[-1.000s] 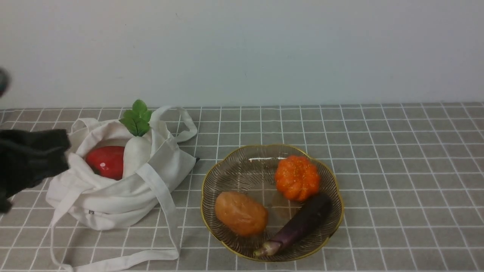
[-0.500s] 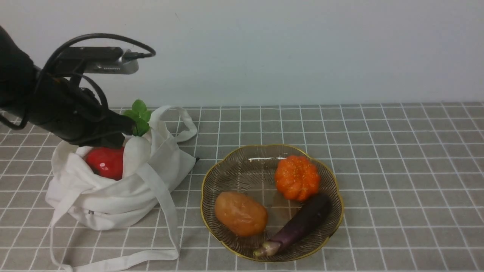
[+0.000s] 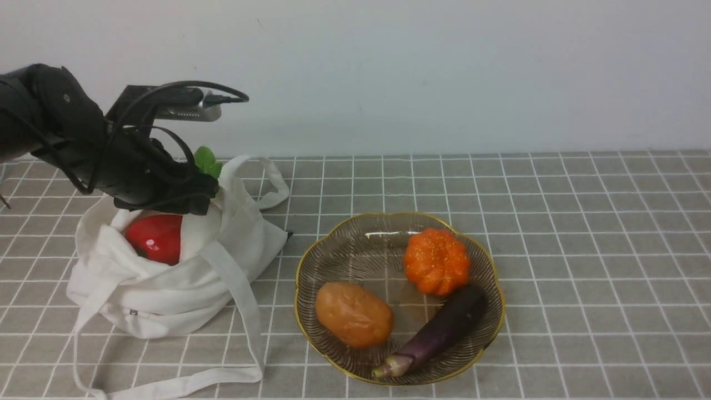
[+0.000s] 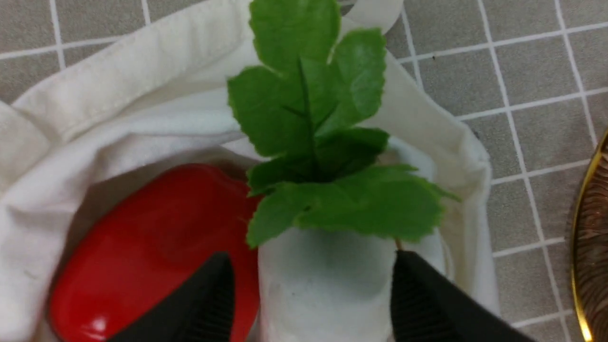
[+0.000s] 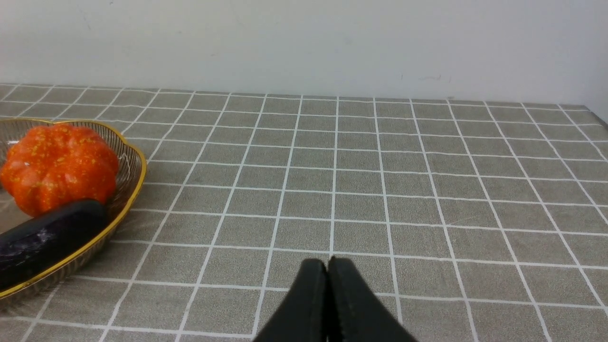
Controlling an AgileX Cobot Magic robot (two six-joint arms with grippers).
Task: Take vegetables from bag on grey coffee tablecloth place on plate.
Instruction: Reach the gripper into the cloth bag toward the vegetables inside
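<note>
The off-white bag (image 3: 166, 300) lies at the left on the grey coffee tablecloth (image 3: 583, 250). Two vegetables sit in its mouth: a white radish (image 4: 327, 280) with green leaves (image 4: 313, 118) and a glossy red one (image 3: 155, 238). My left gripper (image 4: 313, 266) is open and straddles the radish's upper body; one finger (image 4: 209, 299) is on the side of the red one, the other (image 4: 418, 299) by the bag wall. The plate (image 3: 298, 278) stands right of the bag. My right gripper (image 5: 327, 266) is shut, low over bare cloth to the right of the plate.
On the plate lie an orange pumpkin (image 3: 436, 261), a brownish potato (image 3: 354, 314) and a purple eggplant (image 3: 439, 330). The bag's long straps (image 3: 244, 311) trail toward the front edge and the plate. A pale wall closes off the back.
My left arm has swung in from the left edge and come down over the bag's mouth. Its jaws have opened around the radish. Nothing else moved.
</note>
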